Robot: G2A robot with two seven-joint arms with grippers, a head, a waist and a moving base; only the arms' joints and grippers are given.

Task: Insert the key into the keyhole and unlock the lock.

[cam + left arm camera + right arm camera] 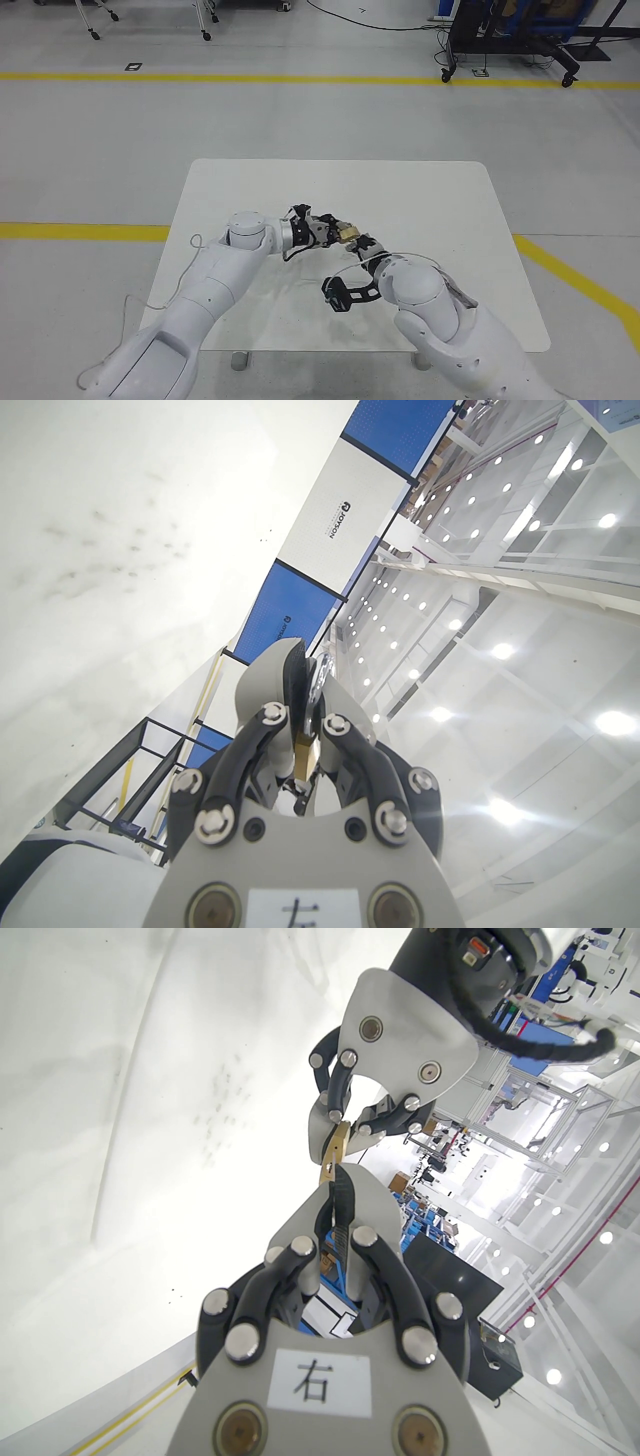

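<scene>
Lock [336, 1143] meets key in mid-air: insertion in hand, turn not yet made.

The left gripper [312, 690] is clamped on the lock, whose brass body sticks out past its fingertips, above the table [440, 200]. The right gripper [340, 1188] is pinched narrow, by my reckoning on the key, which is hidden between its pads. Its tips sit right against the brass end. The lock's long axis runs roughly in line with the right gripper's fingers, with the brass end, presumably the keyhole end, pointing at them and the silver shackle up at the left gripper's fingertips. I cannot tell how deep the key is seated. The next move likely calls for a straight push along that axis, then a wrist twist about it while the left gripper holds firm.
</scene>
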